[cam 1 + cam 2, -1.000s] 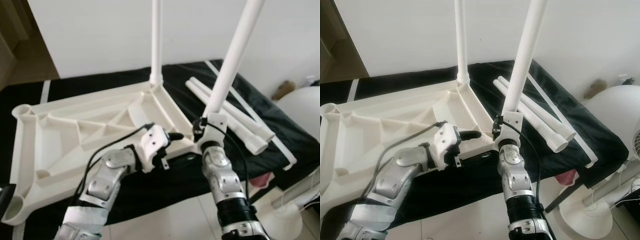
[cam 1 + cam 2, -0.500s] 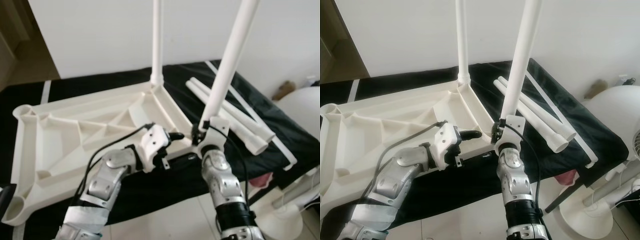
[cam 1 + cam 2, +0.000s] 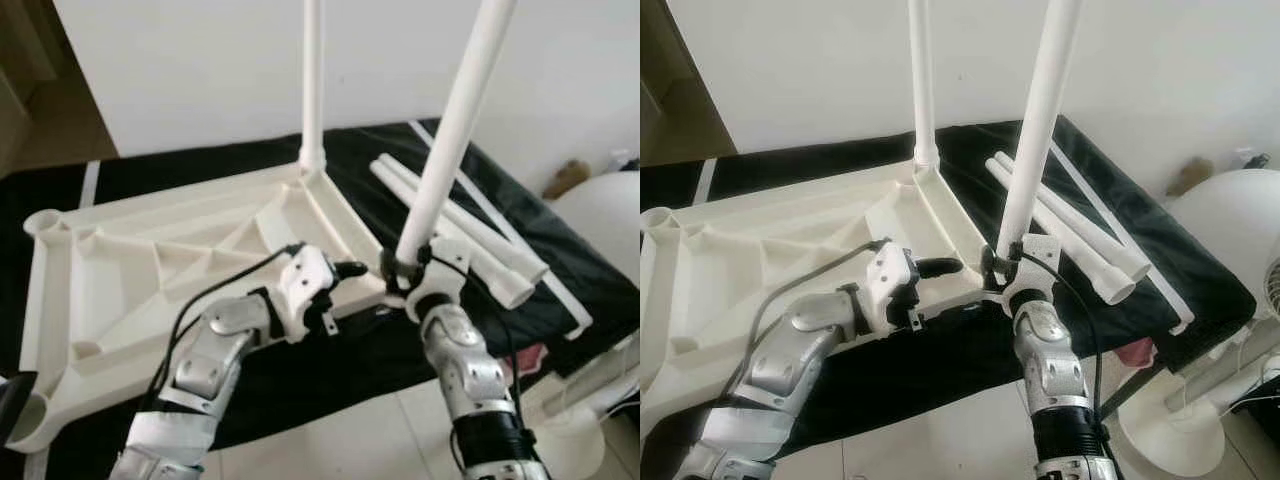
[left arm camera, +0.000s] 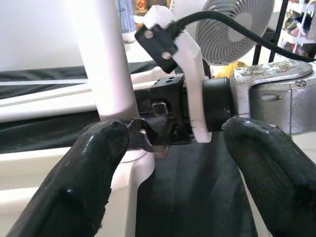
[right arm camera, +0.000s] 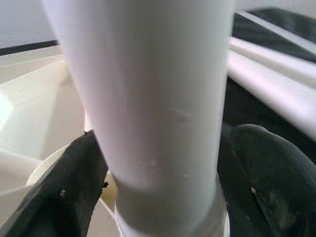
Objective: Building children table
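The upturned white tabletop [image 3: 150,270] lies on a black cloth [image 3: 200,170], one leg [image 3: 312,80] standing upright in its far corner socket; the right gripper [image 3: 402,268] clamps a second leg [image 3: 450,130] at its base, tilted, seated at the near corner socket; the left gripper [image 4: 173,148] hovers spread wide just beside that socket; two spare legs [image 3: 470,240] rest on the cloth.

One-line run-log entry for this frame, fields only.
phase: seating leg | right gripper: shut on table leg at corner socket | left gripper: open beside socket | tabletop: upside down
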Available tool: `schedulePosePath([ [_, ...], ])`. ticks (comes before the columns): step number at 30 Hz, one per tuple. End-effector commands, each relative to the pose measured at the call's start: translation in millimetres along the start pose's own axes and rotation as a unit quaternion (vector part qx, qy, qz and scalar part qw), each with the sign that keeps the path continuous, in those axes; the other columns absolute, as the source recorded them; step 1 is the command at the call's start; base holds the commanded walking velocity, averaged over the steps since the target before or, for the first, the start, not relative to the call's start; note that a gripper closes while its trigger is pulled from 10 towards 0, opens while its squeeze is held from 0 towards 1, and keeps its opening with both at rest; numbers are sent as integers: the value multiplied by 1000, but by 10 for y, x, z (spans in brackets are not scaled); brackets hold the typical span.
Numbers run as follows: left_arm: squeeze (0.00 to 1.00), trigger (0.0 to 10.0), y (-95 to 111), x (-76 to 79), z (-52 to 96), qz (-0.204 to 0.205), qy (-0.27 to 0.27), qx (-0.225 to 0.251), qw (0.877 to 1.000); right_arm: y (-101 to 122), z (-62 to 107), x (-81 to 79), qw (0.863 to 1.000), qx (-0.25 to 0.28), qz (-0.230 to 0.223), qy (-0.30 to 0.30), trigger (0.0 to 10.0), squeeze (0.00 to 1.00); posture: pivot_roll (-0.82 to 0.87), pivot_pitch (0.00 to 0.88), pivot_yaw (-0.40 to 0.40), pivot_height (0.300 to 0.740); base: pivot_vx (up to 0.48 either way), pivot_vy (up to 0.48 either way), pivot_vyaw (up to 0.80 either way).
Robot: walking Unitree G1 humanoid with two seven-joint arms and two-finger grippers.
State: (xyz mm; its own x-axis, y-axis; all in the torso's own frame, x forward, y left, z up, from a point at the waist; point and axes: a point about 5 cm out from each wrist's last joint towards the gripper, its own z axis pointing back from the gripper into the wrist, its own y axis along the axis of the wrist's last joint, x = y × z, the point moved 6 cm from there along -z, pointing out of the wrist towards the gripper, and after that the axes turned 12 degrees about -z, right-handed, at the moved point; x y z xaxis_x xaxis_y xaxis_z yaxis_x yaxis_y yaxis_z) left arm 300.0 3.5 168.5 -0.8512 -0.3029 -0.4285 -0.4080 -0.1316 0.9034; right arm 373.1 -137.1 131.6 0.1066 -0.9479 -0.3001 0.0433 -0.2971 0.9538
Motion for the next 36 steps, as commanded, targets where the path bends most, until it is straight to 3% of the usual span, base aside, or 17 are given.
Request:
schedulePosePath([
  [1, 0, 10000, 0, -31, -12, -6, 12, -6, 1000, 15, 21, -4, 1000, 2, 2, 23, 10000, 0, -68, 0, -3, 740, 0, 0, 0],
  [13, 0, 10000, -150, 82, -47, -6, 15, -28, 999, 34, 29, -16, 984, -32, 76, 160, 10000, 0, -67, 8, -3, 740, 0, 0, 0],
  [27, 0, 10000, -123, 46, -26, -10, 21, -27, 999, 23, -85, 10, 964, -63, 129, 223, 10000, 0, -47, 21, -3, 740, 0, 0, 0],
  [28, 0, 10000, -122, 45, -27, -10, 22, -27, 999, 10, -94, 13, 962, -66, 138, 226, 9686, 0, -46, 23, -5, 740, 0, 0, 0],
  [29, 0, 10000, -119, 46, -28, -10, 22, -26, 999, 1, -101, 17, 960, -68, 146, 230, 2510, 0, -45, 25, -6, 740, 0, 0, 0],
  [31, 0, 10000, -116, 46, -29, -10, 22, -26, 999, -3, -106, 21, 959, -69, 150, 233, 2510, 0, -45, 25, -6, 740, 0, 0, 0],
  [32, 0, 10000, -112, 45, -29, -10, 23, -26, 999, -10, -105, 26, 958, -71, 149, 235, 0, 0, -43, 25, -9, 740, 0, 0, 0],
  [36, 0, 10000, -103, 40, -28, -10, 24, -24, 999, -23, -99, 45, 958, -71, 148, 235, 0, 0, -42, 28, -10, 740, 0, 0, 0],
])
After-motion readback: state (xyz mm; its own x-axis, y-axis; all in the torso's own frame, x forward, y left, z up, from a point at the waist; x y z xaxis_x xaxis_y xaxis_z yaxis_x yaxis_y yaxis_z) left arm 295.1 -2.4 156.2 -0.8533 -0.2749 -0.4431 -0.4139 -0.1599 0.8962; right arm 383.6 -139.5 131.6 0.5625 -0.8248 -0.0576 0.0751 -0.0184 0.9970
